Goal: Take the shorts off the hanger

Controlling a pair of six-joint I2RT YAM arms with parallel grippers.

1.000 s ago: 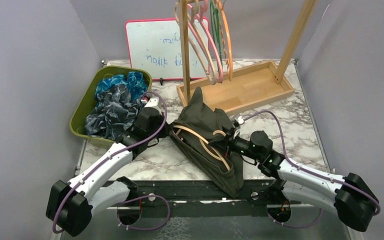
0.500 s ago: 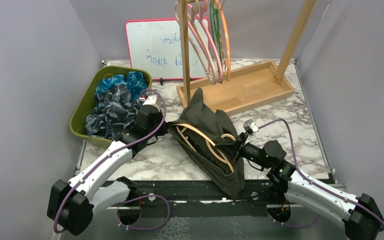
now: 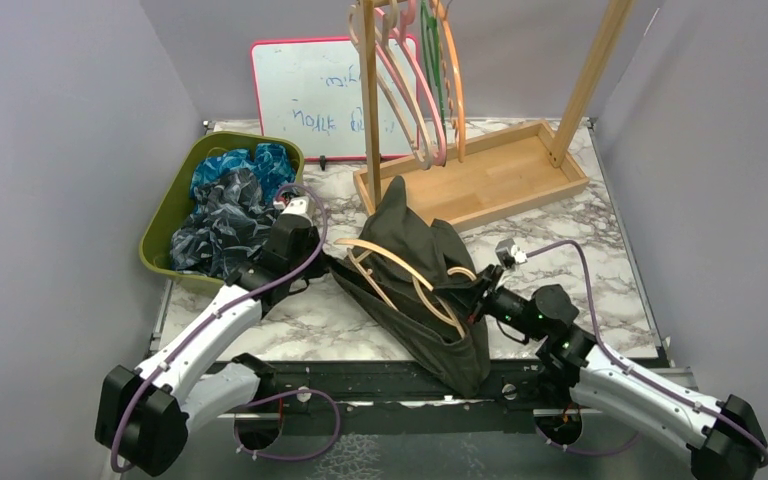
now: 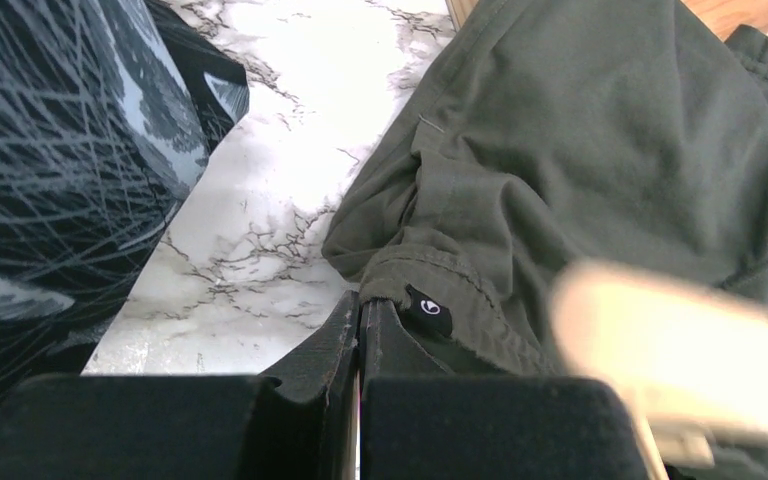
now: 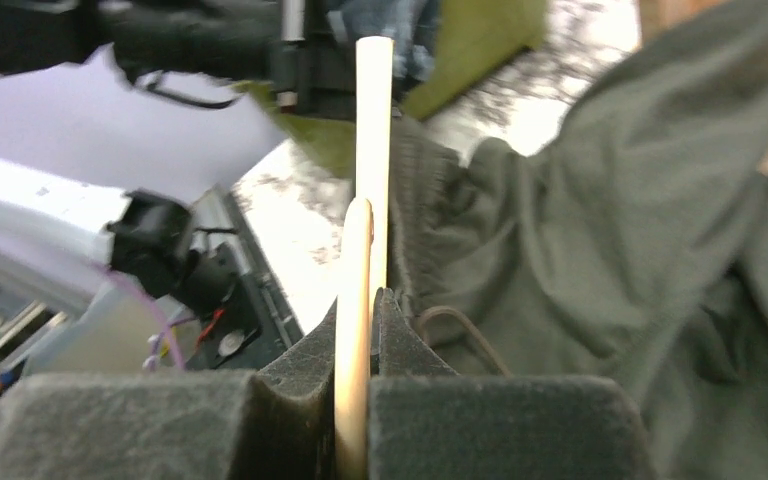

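The right pincer (image 5: 358,300) is squeezing shut on the pale hanger (image 3: 400,268) and is lifting it up out of the shorts. More of the hanger is showing now than a moment ago. The left pincer (image 4: 360,312) is shut too, and it seems to be pinching the waistband of the green shorts (image 3: 412,232), keeping them still. The green shorts are lying in the middle of the table, still wrapped around part of the hanger. So the hanger is sliding out, but it is not free yet.
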